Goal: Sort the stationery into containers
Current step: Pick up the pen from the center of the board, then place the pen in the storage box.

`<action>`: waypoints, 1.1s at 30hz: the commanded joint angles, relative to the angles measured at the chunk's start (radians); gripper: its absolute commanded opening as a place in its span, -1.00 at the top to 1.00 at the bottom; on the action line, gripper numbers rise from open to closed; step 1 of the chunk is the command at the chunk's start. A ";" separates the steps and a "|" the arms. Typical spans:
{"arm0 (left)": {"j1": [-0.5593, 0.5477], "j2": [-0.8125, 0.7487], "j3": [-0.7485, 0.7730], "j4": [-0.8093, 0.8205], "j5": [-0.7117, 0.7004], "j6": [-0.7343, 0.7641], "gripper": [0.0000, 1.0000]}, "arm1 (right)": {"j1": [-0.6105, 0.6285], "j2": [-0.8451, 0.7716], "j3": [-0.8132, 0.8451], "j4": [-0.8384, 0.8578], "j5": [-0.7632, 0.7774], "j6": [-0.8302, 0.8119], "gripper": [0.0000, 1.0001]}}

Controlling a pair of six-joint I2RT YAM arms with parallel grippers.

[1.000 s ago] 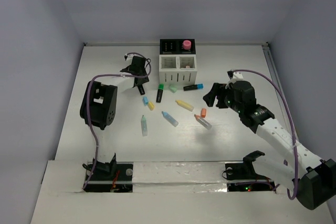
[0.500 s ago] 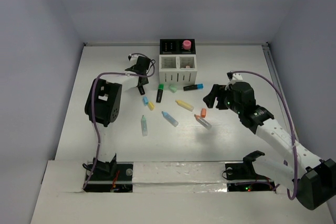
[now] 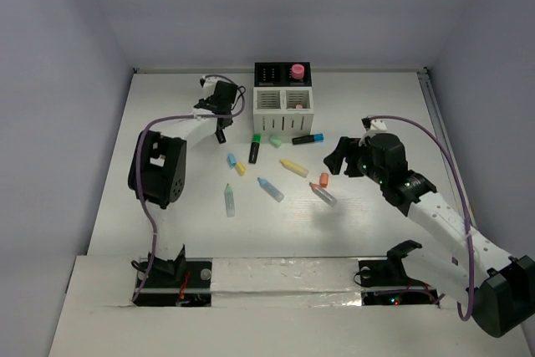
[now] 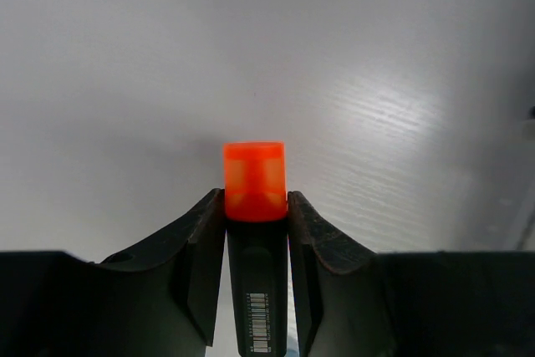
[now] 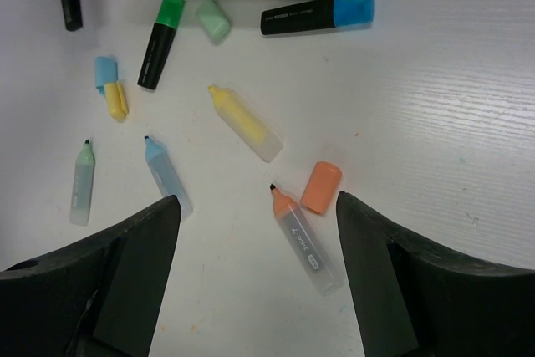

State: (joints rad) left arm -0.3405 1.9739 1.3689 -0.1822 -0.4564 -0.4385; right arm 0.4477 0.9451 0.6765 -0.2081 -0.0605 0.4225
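Grip on a black marker [image 4: 257, 290], orange cap leading, is shown in the left wrist view: the left gripper [image 4: 256, 202] is closed on the barrel just behind the cap, both fingers pressed against it. The marker is judged light, stiff and smooth-sided, so it is best pinched across the barrel, as is done, since the cap could pull off. In the overhead view it is held at upper left, just beside the organizer [image 3: 269, 102], the left arm folded with its elbow raised and its wrist reached toward the white compartments. The right gripper [image 5: 257, 200] is held wide open and empty, poised over the uncapped orange highlighter [image 5: 297, 236] at centre right
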 commanded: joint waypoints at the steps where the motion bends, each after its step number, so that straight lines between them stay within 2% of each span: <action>1: 0.001 -0.182 0.079 -0.014 -0.067 0.021 0.77 | 0.011 -0.019 -0.012 0.067 0.005 -0.001 -0.62; 5: -0.011 -0.312 0.073 -0.022 -0.068 0.014 0.79 | 0.011 -0.012 -0.029 0.085 0.005 0.010 -0.62; 8: -0.074 -0.384 0.076 0.000 -0.091 0.015 0.79 | 0.011 -0.014 -0.035 0.095 0.004 0.016 -0.62; 12: -0.175 -0.399 0.148 0.035 -0.151 0.037 0.79 | 0.011 -0.014 -0.037 0.099 0.007 0.018 -0.62; 17: -0.264 -0.311 0.220 0.121 -0.226 0.081 0.79 | 0.011 -0.011 -0.035 0.096 0.017 0.016 -0.62; 25: -0.292 -0.129 0.346 0.254 -0.343 0.214 0.79 | 0.011 -0.034 -0.051 0.111 0.025 0.016 -0.62; 33: -0.292 -0.020 0.404 0.326 -0.354 0.273 0.78 | 0.011 -0.032 -0.054 0.136 0.011 0.016 -0.62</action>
State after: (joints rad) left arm -0.6273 1.9812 1.7119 0.0456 -0.7704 -0.2001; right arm 0.4477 0.9237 0.6243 -0.1455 -0.0521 0.4385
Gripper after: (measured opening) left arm 0.279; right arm 0.808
